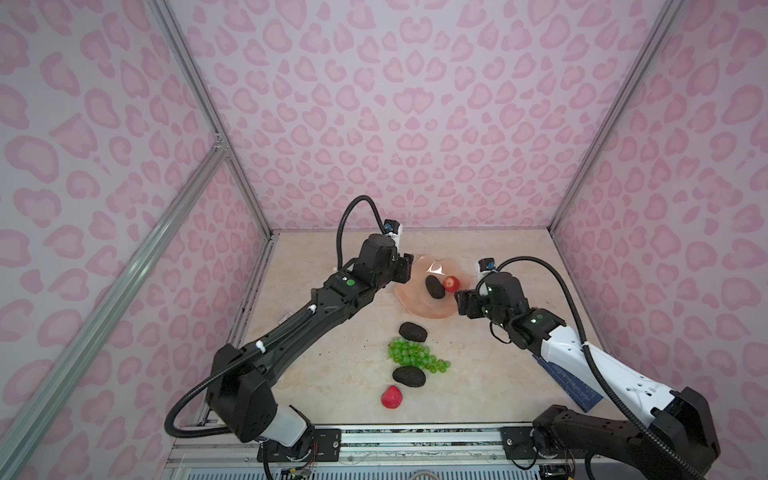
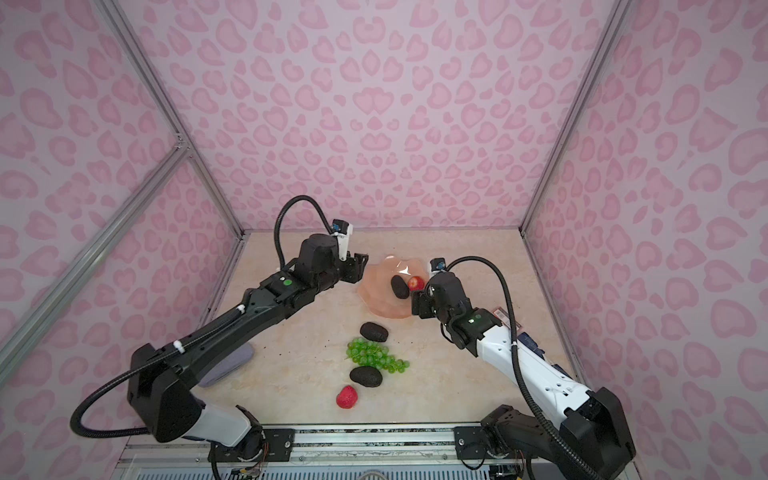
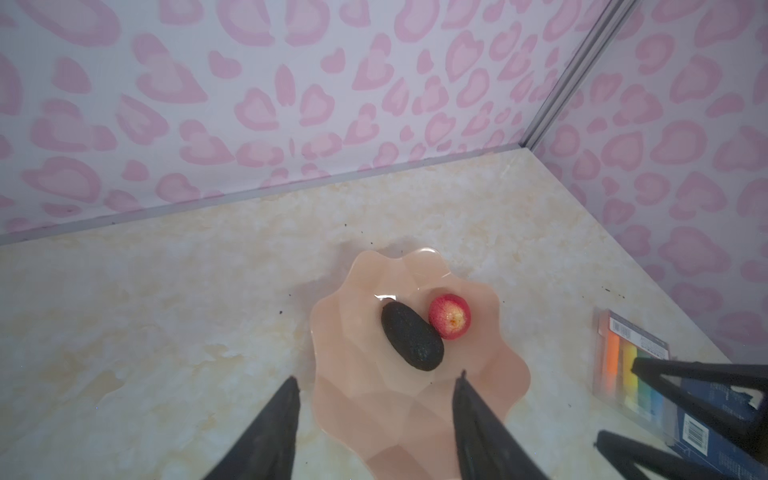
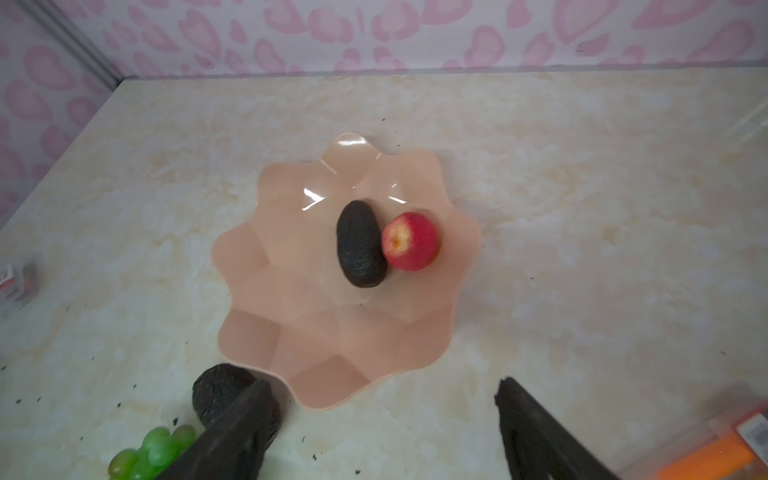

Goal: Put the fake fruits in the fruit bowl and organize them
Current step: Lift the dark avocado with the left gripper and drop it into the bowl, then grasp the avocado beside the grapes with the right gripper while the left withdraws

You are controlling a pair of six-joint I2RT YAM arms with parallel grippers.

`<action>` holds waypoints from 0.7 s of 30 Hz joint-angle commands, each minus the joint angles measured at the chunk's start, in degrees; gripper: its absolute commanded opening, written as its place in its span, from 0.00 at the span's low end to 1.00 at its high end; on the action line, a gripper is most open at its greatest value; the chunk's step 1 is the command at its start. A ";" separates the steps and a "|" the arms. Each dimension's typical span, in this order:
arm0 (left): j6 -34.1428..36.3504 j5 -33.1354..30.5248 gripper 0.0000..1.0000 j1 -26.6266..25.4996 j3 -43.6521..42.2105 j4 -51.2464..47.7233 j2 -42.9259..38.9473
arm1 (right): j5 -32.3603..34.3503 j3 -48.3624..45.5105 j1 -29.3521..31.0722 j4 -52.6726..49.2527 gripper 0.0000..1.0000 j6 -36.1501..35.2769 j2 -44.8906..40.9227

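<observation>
Your left pincer (image 3: 377, 377) and right pincer (image 4: 383, 381) hang spread, empty, by the fruit bowl (image 1: 415, 309). The grape bunch (image 1: 415, 355) sits on the worktop (image 1: 332, 374) (probably light, floppy, slick), so you'd pinch its thick clustered end.

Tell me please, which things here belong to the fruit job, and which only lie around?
Job: fruit bowl; first avocado and round red-yellow fruit inside it; second avocado, grape bunch, third avocado and strawberry on the table.

Lying about: grey-purple case, colourful pack, small red-white packet.
</observation>
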 commanded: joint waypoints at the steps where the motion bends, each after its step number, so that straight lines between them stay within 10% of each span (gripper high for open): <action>1: 1.83 -5.70 0.60 1.08 -6.42 3.94 -7.35 | -1.55 0.91 4.63 -2.67 0.83 -4.10 1.77; 11: -2.55 -14.27 0.79 5.29 -29.60 6.28 -33.50 | -6.80 0.81 21.47 -6.29 0.73 -8.41 8.58; 21: -4.78 -13.25 0.94 9.48 -37.12 3.29 -42.47 | -7.22 -1.83 32.79 -5.69 0.64 -6.18 12.72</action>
